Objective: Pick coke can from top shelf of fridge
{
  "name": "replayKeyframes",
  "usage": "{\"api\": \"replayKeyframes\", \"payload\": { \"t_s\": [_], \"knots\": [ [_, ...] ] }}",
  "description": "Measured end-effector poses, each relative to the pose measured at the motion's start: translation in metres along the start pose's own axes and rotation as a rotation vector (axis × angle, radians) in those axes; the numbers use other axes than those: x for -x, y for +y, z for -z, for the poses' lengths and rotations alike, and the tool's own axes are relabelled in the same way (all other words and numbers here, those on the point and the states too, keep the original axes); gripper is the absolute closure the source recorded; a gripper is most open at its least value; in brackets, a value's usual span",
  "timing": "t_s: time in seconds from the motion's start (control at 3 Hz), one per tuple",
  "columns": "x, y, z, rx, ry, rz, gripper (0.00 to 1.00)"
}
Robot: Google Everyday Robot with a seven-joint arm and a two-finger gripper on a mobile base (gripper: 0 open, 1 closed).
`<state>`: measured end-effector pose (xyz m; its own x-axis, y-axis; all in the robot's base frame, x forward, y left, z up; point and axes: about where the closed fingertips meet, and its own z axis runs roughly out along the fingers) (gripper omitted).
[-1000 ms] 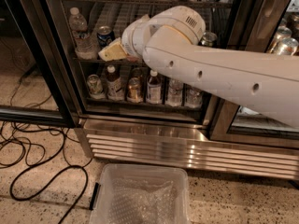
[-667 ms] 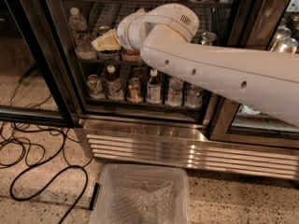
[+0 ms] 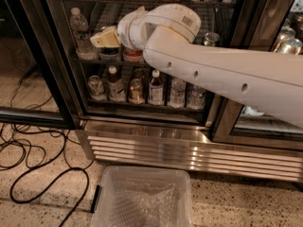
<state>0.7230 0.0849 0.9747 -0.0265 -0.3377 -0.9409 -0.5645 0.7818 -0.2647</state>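
Across the far side of the scene, fridge [image 3: 156, 148]: dark metal frame, glass doors, grey wire racks, ribbed shiny steel grille along the base. Fills most of the view. Holds a row of bottles and cans cut off by the upper edge, then a middle rack, then a lower rack packed with upright bottles [image 3: 156, 86] side by side.

On the middle rack, at the far left, a clear water bottle [image 3: 78, 25] standing upright. Right of it a dark can [image 3: 110, 54], then a red can [image 3: 133, 55], only its lower part showing under the arm, label unreadable. Farther right, a silver can [image 3: 210, 38], well apart from those two.

Stretched in from the right, a white arm [image 3: 222, 74], bent at a rounded wrist in front of the middle rack. At its left end, the hand [image 3: 103, 37]: cream-coloured, pointing left, just above the dark can and just right of the water bottle. Open or closed: cannot tell. Gripping anything or touching the dark can: cannot tell either.

Nearer, on the speckled floor [image 3: 236, 202], a clear plastic bin [image 3: 142, 197]. To its left, black cables [image 3: 28, 145] lying in loops.
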Motion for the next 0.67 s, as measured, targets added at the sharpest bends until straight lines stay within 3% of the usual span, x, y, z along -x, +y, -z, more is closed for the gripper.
{"api": "replayKeyframes", "payload": {
  "t_s": [0.67],
  "knots": [
    [0.033, 0.033, -0.036, 0.096, -0.129, -0.001, 0.0]
  ]
}}
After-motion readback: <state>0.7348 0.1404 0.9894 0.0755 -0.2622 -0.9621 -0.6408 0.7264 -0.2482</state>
